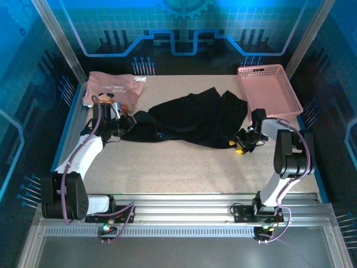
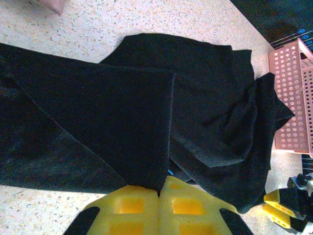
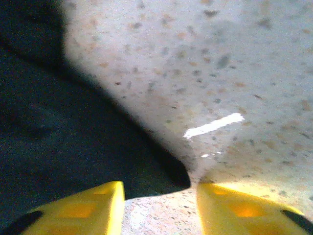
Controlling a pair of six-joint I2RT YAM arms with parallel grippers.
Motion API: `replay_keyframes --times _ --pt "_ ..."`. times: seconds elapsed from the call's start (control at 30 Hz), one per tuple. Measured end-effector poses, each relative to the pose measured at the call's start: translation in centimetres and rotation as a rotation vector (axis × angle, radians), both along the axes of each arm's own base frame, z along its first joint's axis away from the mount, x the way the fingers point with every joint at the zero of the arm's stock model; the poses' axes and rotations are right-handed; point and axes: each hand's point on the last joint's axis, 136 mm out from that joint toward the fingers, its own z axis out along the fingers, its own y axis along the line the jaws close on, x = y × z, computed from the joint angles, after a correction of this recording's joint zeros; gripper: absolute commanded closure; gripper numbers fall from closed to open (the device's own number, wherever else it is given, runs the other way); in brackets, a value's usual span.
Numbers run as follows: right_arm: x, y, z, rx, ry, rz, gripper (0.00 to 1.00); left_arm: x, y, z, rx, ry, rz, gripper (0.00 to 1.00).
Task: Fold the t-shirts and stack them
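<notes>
Top external: we see black t-shirt (image 1: 195, 120) spread across middle of counter (image 1: 167, 167), pink t-shirt (image 1: 111, 88) bunched far left. Our left pincer (image 2: 159, 190) clenched on black t-shirt's left edge; right pincer (image 3: 159, 191) closing at its right corner.

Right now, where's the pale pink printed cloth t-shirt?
Top view: the pale pink printed t-shirt sits in the far-left corner of the table, behind the left gripper, left of the large black cloth t-shirt.
</notes>
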Motion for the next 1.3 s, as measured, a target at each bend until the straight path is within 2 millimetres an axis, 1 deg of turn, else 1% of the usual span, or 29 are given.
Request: replay_keyframes --times 0.07,0.13,0.17,0.27,0.33,0.37,0.43,0.47,0.5,0.53,0.57,0.6,0.7,0.8,0.93,1.03,1.13,1.23,1.3 --pt "-0.1 -0.3 -0.3 -0.016 0.033 -0.007 0.86 0.0 0.0 0.0 0.0 0.001 0.0 1.0" --pt "-0.3 -0.5 -0.4 -0.026 0.063 -0.012 0.98 0.0 0.0 0.0 0.003 0.001 -0.001 1.0" --pt "0.0 -0.5 -0.3 -0.028 0.06 -0.018 1.0 -0.1 0.0 0.0 0.003 0.002 -0.002 1.0" --pt "1.8 -0.4 0.2 -0.046 -0.012 -0.008 1.0 -0.4 0.2 0.2 0.005 0.001 0.002 1.0" --pt "2.9 -0.5 1.3 -0.054 -0.058 -0.008 1.0 -0.6 0.6 0.7 0.005 -0.005 0.013 1.0" --pt "3.4 -0.6 2.1 -0.058 -0.086 -0.009 1.0 -0.7 1.0 1.0 0.007 -0.012 0.022 1.0" --pt "4.4 -0.7 4.6 -0.062 -0.156 -0.008 1.0 -0.8 1.7 1.7 0.015 -0.022 0.037 1.0" --pt "4.9 -0.7 6.3 -0.065 -0.202 -0.007 1.0 -0.8 2.1 2.2 0.018 -0.028 0.043 1.0" --pt "5.6 -0.9 8.3 -0.068 -0.257 -0.009 1.0 -0.7 2.4 2.8 0.017 -0.035 0.05 1.0" --pt "6.0 -1.0 9.9 -0.068 -0.3 -0.012 1.0 -0.5 2.7 3.4 0.018 -0.044 0.054 1.0" --pt "6.5 -1.3 12.1 -0.069 -0.359 -0.018 1.0 -0.4 2.9 4.2 0.017 -0.055 0.06 1.0" --pt "6.8 -1.6 14.1 -0.068 -0.411 -0.027 1.0 -0.2 3.1 4.9 0.016 -0.069 0.063 1.0" --pt "6.8 -2.7 18.9 -0.059 -0.526 -0.052 1.0 0.2 3.5 7.3 0.009 -0.106 0.066 1.0" --pt "6.1 -3.7 21.9 -0.049 -0.59 -0.074 1.0 0.6 3.6 9.9 0.003 -0.151 0.061 1.0" --pt "5.0 -4.7 24.6 -0.016 -0.637 -0.103 1.0 0.9 3.5 13.3 -0.004 -0.212 0.048 1.0" --pt "4.4 -5.6 27.3 0.006 -0.69 -0.127 1.0 1.1 3.8 16.2 -0.012 -0.266 0.054 1.0" --pt "4.1 -6.0 30.9 0.027 -0.777 -0.132 1.0 1.2 4.4 19.3 -0.031 -0.32 0.078 1.0" --pt "3.4 -5.8 34.4 0.055 -0.862 -0.128 1.0 1.1 4.7 22.4 -0.059 -0.374 0.097 1.0" --pt "2.9 -5.4 37.1 0.08 -0.928 -0.116 1.0 0.9 4.6 25.3 -0.073 -0.428 0.097 1.0"
